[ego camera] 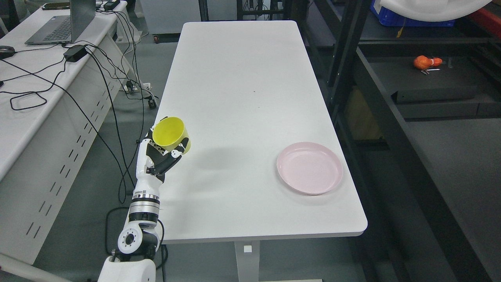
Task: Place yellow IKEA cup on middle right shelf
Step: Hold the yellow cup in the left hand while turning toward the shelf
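My left hand [162, 156] grips the yellow cup [171, 135] with its fingers [177, 152] curled around the lower wall. The cup sits above my palm, tilted, its mouth facing up and toward me. The pink plate [310, 168] lies far right on the worktop [242, 78].
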You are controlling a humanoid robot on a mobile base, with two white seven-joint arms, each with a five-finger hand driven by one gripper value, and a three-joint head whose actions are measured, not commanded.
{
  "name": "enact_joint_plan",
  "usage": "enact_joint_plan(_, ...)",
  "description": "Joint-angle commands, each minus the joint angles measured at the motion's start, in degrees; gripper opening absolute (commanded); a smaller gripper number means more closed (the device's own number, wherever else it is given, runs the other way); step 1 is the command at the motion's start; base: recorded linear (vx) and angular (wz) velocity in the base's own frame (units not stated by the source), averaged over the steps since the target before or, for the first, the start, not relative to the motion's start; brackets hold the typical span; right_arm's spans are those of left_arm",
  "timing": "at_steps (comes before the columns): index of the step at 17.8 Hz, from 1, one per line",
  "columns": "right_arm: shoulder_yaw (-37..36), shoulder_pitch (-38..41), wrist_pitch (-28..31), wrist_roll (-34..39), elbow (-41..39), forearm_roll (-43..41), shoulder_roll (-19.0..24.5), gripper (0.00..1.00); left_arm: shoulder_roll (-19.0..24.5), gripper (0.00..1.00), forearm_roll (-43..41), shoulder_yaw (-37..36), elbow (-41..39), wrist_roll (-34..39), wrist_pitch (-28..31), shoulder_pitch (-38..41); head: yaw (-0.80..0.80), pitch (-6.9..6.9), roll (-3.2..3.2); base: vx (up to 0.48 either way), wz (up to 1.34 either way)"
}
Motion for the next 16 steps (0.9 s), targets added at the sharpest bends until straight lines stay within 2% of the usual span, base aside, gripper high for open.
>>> enact_joint_plan(1, 0.97, 0.79, -0.04, 0.03, 0.00, -1.41, -1.00, 0.99, 0.81, 0.00, 0.47, -2.23, -13.48, -0.08, -1.90, 3.95, 0.00, 0.00, 0.00, -0.018, 0.00)
enact_joint_plan(7, 0.97, 0.79, -0.04, 0.03, 0.00, -1.41, -1.00, 0.99, 0.81, 0.01, 0.47, -2.32, -14.01, -0.08, -2.35, 4.57, 0.00, 0.00, 0.00, -0.049, -0.02)
enact_joint_plan(16, 0.97, 0.79, -0.04, 0.03, 0.00, -1.41, -1.00, 0.99, 0.81, 0.01, 0.39, -2.32, -14.01, 0.01, -2.35, 5.54, 0.00, 0.00, 0.00, -0.146, -0.12)
